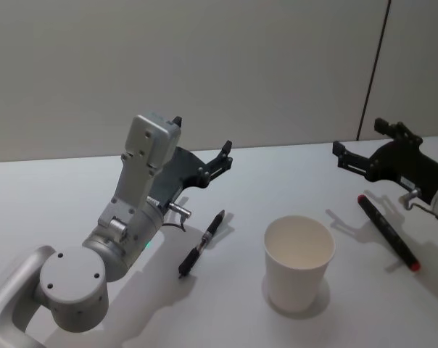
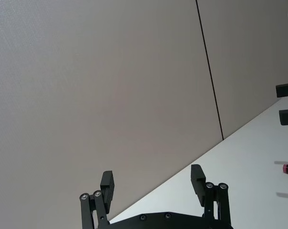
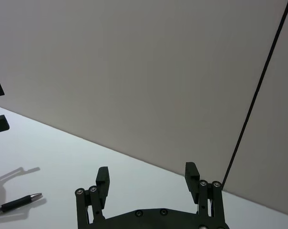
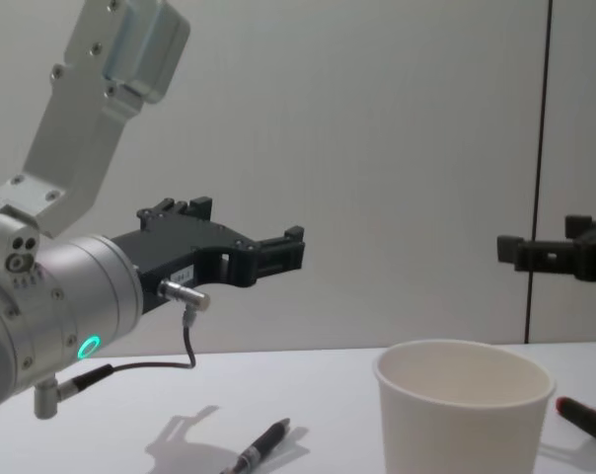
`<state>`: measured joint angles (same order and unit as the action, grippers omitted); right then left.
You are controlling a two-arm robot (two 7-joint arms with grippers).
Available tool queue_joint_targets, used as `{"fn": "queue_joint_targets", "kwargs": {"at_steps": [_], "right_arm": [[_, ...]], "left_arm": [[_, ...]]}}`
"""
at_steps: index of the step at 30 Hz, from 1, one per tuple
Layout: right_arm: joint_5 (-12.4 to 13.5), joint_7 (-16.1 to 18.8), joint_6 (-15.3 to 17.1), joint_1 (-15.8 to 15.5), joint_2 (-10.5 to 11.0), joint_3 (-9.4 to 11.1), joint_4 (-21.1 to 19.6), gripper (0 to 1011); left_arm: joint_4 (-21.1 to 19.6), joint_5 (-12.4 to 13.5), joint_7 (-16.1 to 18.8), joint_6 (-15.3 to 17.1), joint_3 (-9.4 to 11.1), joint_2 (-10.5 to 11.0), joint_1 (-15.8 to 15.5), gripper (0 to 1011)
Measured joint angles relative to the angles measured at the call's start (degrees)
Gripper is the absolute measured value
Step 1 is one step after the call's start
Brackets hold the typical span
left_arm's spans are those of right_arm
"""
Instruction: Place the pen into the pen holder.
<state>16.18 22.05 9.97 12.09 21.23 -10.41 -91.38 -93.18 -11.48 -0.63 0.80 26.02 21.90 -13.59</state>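
Left arm (image 1: 125,217) beside black pen (image 1: 201,244), pen holder (image 1: 297,284)

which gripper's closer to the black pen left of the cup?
Left. The left gripper hovers open just behind the black pen; the right gripper is across the cup from it, by the red-tipped marker.

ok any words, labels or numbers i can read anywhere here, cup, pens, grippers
No text here is readable.
Small white sticker on the body of the left gripper: too small to read.
Paper cup: plain white, no print seen.
Black pen and red-tipped pen: no legible marking.
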Motion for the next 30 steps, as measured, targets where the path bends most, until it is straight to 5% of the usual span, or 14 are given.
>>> {"fn": "queue_joint_targets", "kwargs": {"at_steps": [7, 14, 30], "right_arm": [[-1.68, 0.08, -2.35, 0.7, -0.23, -0.36, 0.81, 1001], [-2.24, -1.19, -1.04, 0.98, -0.57, -0.67, 0.85, 1001], [-0.31, -6.63, 12.58, 1.45, -1.3, -0.67, -1.42, 1001]], "left_arm": [[0.0, 0.0, 0.0, 0.0, 0.0, 0.0, 0.0, 1001], [0.0, 0.0, 0.0, 0.0, 0.0, -0.01, 0.0, 1001], [0.0, 0.0, 0.0, 0.0, 0.0, 0.0, 0.0, 1001]]}}
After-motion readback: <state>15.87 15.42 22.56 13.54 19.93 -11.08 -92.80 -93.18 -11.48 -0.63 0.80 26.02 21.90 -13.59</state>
